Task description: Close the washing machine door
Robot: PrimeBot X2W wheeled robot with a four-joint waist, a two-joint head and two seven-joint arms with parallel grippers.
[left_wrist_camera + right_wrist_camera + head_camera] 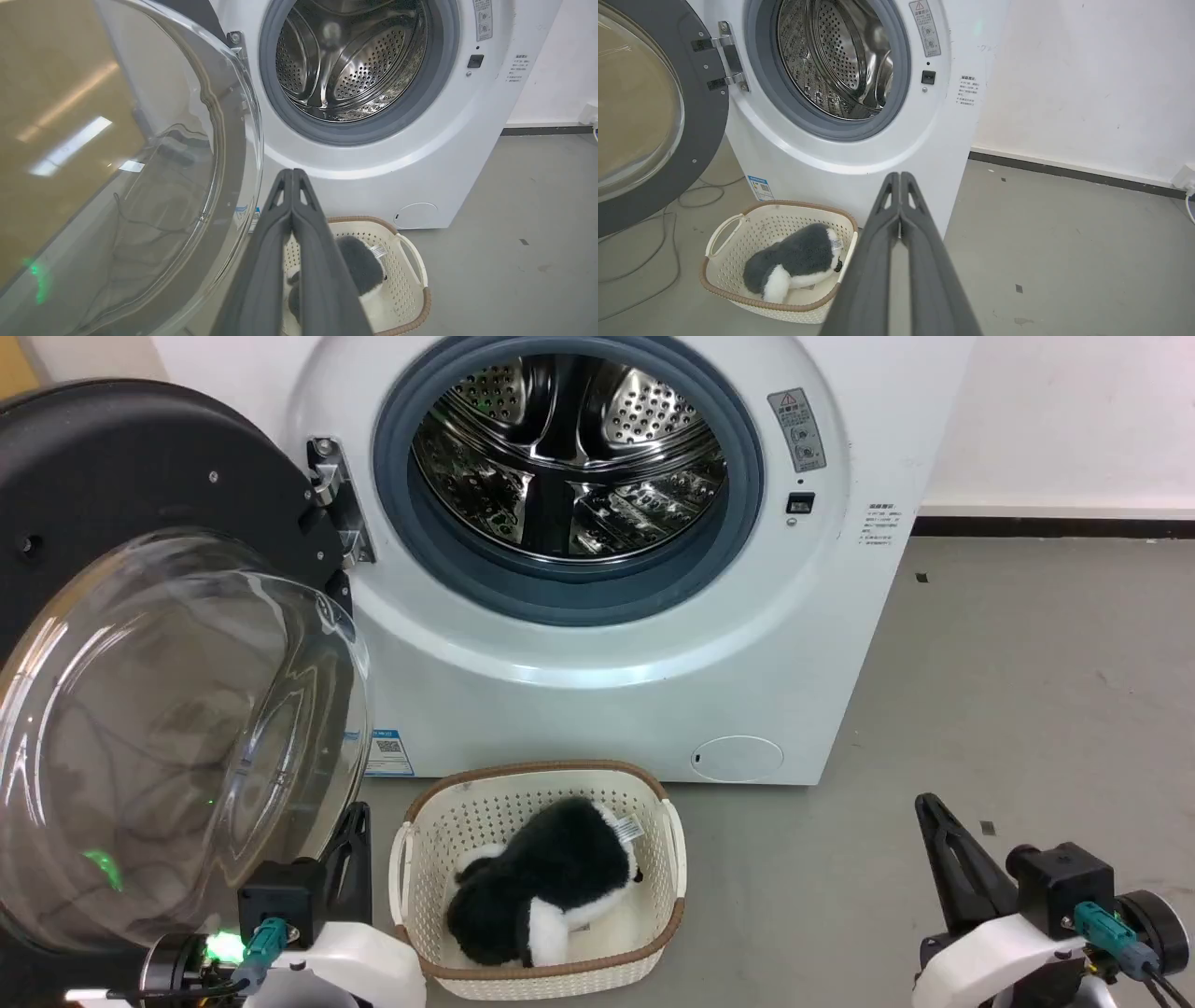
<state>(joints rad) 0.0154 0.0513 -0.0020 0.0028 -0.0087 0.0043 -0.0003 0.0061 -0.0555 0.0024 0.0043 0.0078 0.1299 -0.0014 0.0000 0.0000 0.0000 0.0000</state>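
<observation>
**At Nine O'Clock of the Drum Mouth: Wide Open, Left Pincer Nearest**

From nine o'clock round to seven in the head view: the washing machine door (177,709), swung fully out on its hinge (336,504), clear bulge facing the robot. Well apart from the drum opening (569,467) of the washing machine (607,700) at twelve o'clock. Closing not yet begun, by the look of it.

Low at seven o'clock, just beside the door's lower edge: the left gripper (292,173), fingers clenched together on nothing. Seen along those fingers, door at nine to ten o'clock, near, apparently not touching. At five o'clock, well apart from the door: the right gripper (899,175), likewise pressed closed, holding nothing.

Hinge line upright, on the door's three o'clock side; free rim away at nine o'clock, cut off by the frame's edge. Probably a job for the left arm, as the nearer one: reach round to the far face near that free rim, then sweep toward three o'clock. Below, at six o'clock on the floor, a cream basket (537,768) with a plush toy (551,887); likely under the door's arc, though hard to judge.
</observation>
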